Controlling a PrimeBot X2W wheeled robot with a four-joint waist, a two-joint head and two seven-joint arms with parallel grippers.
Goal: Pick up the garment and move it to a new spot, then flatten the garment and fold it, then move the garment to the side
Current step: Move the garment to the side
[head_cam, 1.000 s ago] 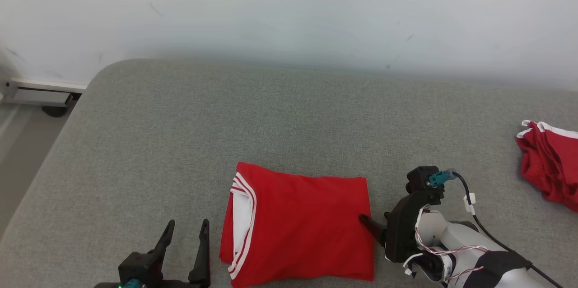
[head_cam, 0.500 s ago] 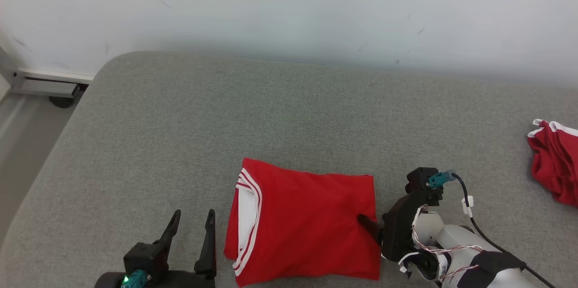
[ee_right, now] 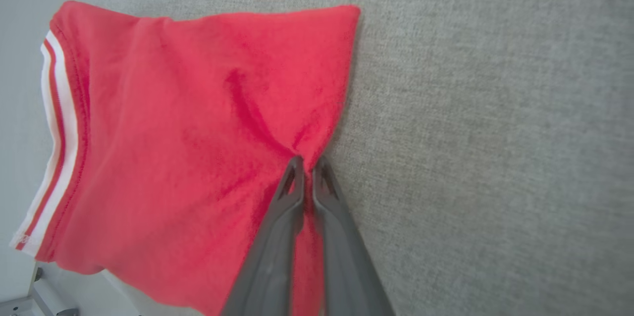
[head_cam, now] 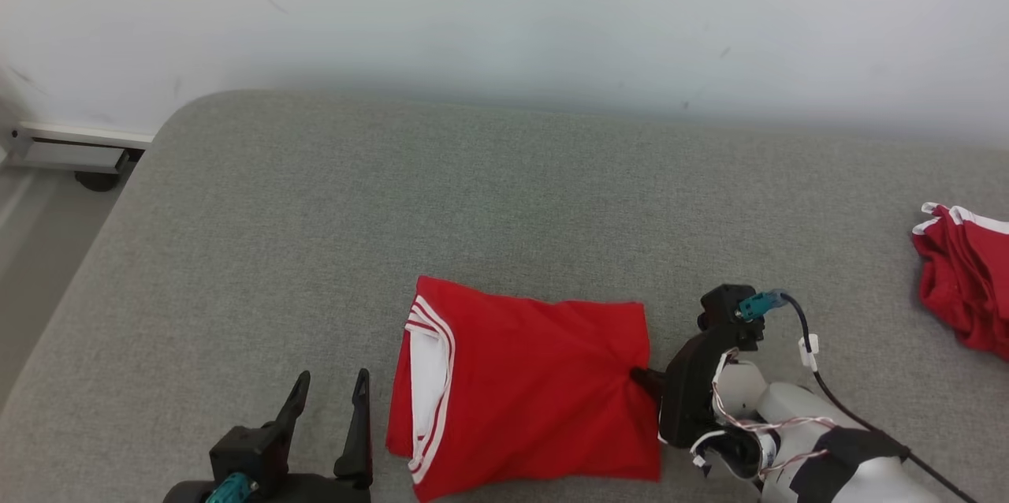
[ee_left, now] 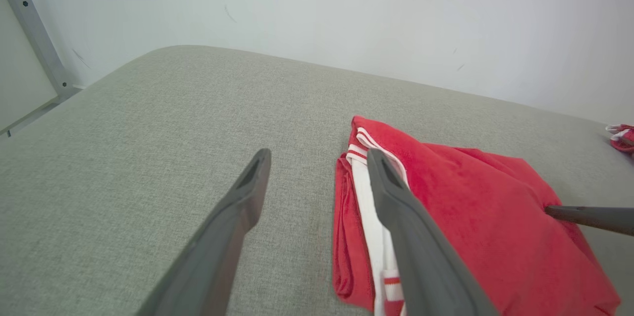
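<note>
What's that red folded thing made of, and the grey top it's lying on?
Red garment: looks like soft matte knit fabric, perhaps cotton or a blend; it puckers into soft creases, and its white-striped trim looks ribbed. Grey surface: seems woven upholstery cloth, matte with a flecked grain; its rounded corner suggests padding, though that's uncertain.

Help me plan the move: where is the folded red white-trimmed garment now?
In the head view the folded red white-trimmed garment lies low-centre on the grey padded surface, between the left gripper and the right gripper, whose fingers pinch its right edge.
</note>
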